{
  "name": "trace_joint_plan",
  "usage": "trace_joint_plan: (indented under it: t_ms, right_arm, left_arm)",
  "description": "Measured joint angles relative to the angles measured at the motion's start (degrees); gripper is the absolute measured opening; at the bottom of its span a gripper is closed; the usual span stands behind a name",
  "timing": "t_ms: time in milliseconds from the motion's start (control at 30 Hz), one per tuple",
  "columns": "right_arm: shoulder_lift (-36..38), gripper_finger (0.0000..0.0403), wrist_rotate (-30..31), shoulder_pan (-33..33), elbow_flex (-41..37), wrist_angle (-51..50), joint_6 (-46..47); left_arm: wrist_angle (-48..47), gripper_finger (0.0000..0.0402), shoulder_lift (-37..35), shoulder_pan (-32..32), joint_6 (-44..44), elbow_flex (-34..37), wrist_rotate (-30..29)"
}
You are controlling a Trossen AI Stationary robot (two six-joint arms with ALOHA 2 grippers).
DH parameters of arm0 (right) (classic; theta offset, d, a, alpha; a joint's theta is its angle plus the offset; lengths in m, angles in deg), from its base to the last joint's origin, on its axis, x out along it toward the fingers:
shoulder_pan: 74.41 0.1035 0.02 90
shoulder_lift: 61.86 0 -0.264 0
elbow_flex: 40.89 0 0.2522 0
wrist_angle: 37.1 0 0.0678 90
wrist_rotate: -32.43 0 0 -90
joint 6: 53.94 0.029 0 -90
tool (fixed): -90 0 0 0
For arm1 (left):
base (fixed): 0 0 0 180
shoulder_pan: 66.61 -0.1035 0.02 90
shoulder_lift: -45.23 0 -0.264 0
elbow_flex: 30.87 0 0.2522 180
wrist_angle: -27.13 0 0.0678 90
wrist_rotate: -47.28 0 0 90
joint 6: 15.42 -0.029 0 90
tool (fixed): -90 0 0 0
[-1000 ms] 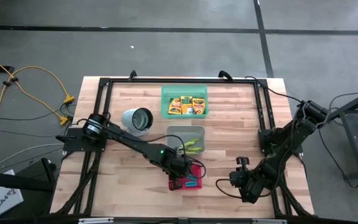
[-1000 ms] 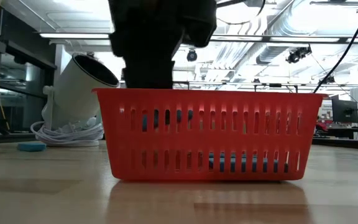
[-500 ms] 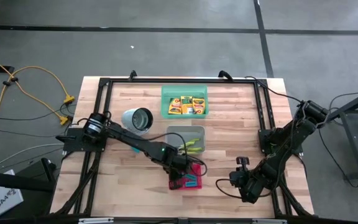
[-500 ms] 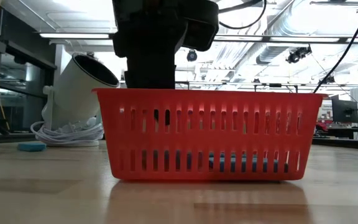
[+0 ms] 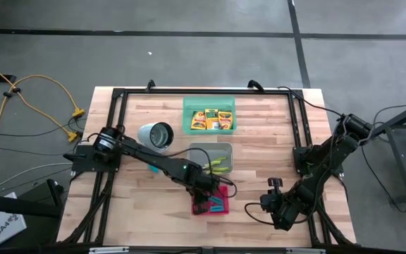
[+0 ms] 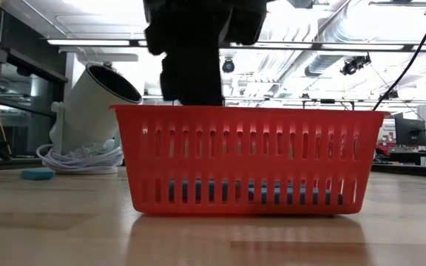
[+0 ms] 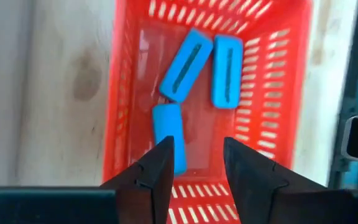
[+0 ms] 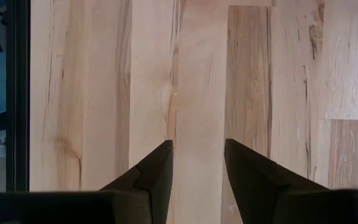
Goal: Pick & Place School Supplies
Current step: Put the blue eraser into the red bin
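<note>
School supplies sit sorted in three trays near the table's middle. Three light-blue pieces (image 7: 178,65) lie on the floor of the red tray (image 5: 212,204); the left wrist view shows two slotted ones side by side and a third plain one just beside them, nearer the camera. The low view only gives them as blue glimpses through the tray's slats. The left gripper (image 7: 197,163) hovers above the red tray with its fingers spread and nothing between them. Yellow-orange crayon boxes (image 5: 211,118) fill the green tray (image 5: 188,106) at the far side; their printing is too small to read. Yellow-green handled tools (image 5: 219,164) lie in the grey tray (image 5: 196,149) between the other two. The right gripper (image 8: 197,163) waits over bare wood (image 8: 197,74) near the table's right front, fingers parted and holding nothing. A white lamp-like cylinder stands tilted beside the grey tray.
</note>
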Motion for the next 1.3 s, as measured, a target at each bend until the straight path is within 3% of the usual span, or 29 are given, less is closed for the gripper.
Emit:
trace_joint_plan:
  t_ms: [267,467,667,1067,1300]
  right_arm:
    - [0.0,0.0136,0.0,0.0,0.0,0.0,0.0]
    - [0.0,0.0136,0.0,0.0,0.0,0.0,-0.1]
    - [0.0,0.0136,1.7,0.0,0.0,-0.5,-0.7]
    - [0.0,0.0136,2.8,0.0,0.0,-0.5,0.0]
    - [0.0,0.0136,2.7,0.0,0.0,-0.4,1.4]
  left_arm:
    - [-2.2,0.0133,-6.5,-2.0,2.7,-0.1,-1.9]
    - [-17.1,0.0133,-9.6,0.1,7.8,-0.2,-5.4]
    - [-30.5,0.0133,-9.5,3.4,4.5,-0.1,-5.8]
    - [-32.0,0.0133,-9.3,6.8,-2.4,1.1,-7.6]
    - [-36.7,0.0133,-9.3,5.7,-4.3,6.9,-9.3]
